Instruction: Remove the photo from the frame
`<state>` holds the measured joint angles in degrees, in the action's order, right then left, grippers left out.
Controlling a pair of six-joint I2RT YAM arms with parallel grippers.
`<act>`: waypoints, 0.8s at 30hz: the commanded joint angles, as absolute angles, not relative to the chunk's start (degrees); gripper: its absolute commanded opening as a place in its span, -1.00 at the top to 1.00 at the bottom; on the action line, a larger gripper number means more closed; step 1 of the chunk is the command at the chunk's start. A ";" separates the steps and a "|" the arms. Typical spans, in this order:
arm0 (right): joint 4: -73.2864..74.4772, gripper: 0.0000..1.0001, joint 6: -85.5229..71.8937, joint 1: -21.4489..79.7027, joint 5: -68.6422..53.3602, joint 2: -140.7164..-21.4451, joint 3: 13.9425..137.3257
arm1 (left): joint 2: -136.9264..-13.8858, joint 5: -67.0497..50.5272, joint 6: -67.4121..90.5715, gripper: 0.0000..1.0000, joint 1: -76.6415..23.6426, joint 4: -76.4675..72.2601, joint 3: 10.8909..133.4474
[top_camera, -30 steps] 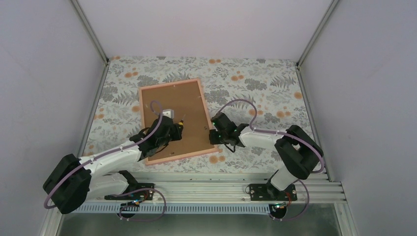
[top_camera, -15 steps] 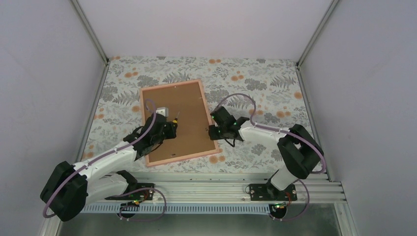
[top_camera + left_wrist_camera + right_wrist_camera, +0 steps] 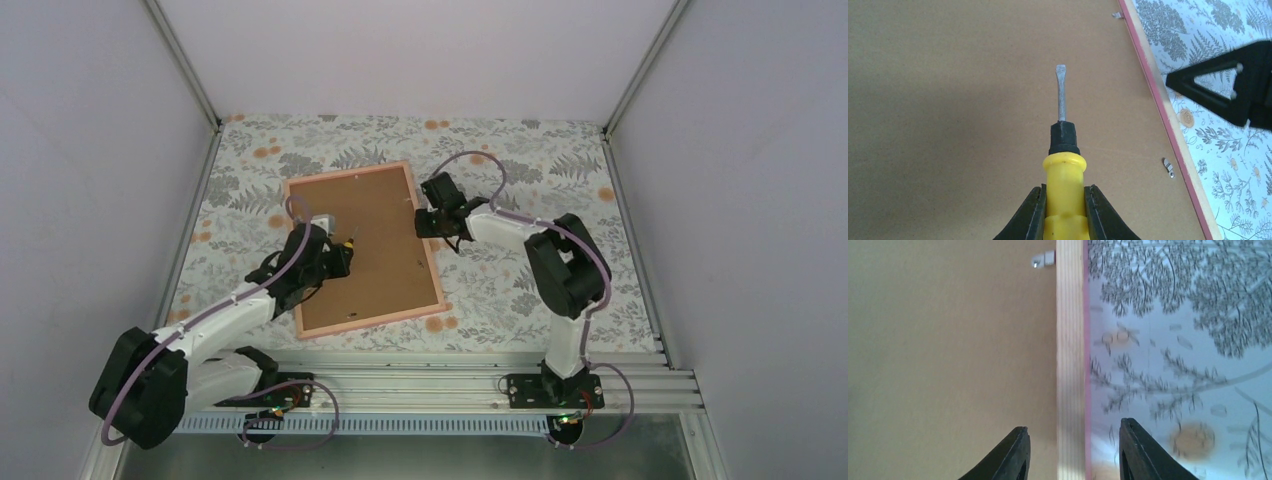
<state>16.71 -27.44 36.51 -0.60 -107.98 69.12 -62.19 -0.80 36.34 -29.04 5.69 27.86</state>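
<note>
The picture frame (image 3: pixel 430 262) lies face down on the table, its brown backing board (image 3: pixel 375 250) up inside a pale wood rim with a pink edge. The photo is hidden under the board. My left gripper (image 3: pixel 335 256) is shut on a yellow-handled flat screwdriver (image 3: pixel 1063 165), its blade (image 3: pixel 1061 95) pointing over the board. My right gripper (image 3: pixel 428 222) is open, its fingers (image 3: pixel 1015 455) straddling the frame's right rim (image 3: pixel 1069 365). Small metal tabs (image 3: pixel 1168 167) sit along the rim, one at the top in the right wrist view (image 3: pixel 1043 259).
The table has a fern and orange flower patterned cover (image 3: pixel 520 170). Grey walls enclose it on three sides. A small white-grey block (image 3: pixel 322 222) is part of the left gripper. The right gripper's black fingers (image 3: pixel 1218 85) show in the left wrist view.
The right gripper has moved from the frame's lower right edge up to its upper right rim. The left gripper with the screwdriver has drawn back to the left. The frame has not rotated.
</note>
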 commanded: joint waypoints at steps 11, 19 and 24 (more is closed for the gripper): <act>15.55 0.40 -24.35 34.27 -2.10 -121.03 82.60 | -69.60 -7.53 32.33 0.95 -26.58 1.62 31.73; 15.91 0.67 -24.50 34.08 -2.07 -121.78 82.31 | -74.09 -9.85 31.50 0.95 -26.56 -0.11 34.37; 15.18 0.80 -24.77 34.10 -2.50 -119.44 78.79 | -76.33 -12.36 31.94 0.95 -26.67 -2.09 35.38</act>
<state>15.20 -25.08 34.39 -2.13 -121.16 81.49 -75.09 -9.39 32.45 -26.79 1.15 33.54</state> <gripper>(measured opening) 0.114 0.169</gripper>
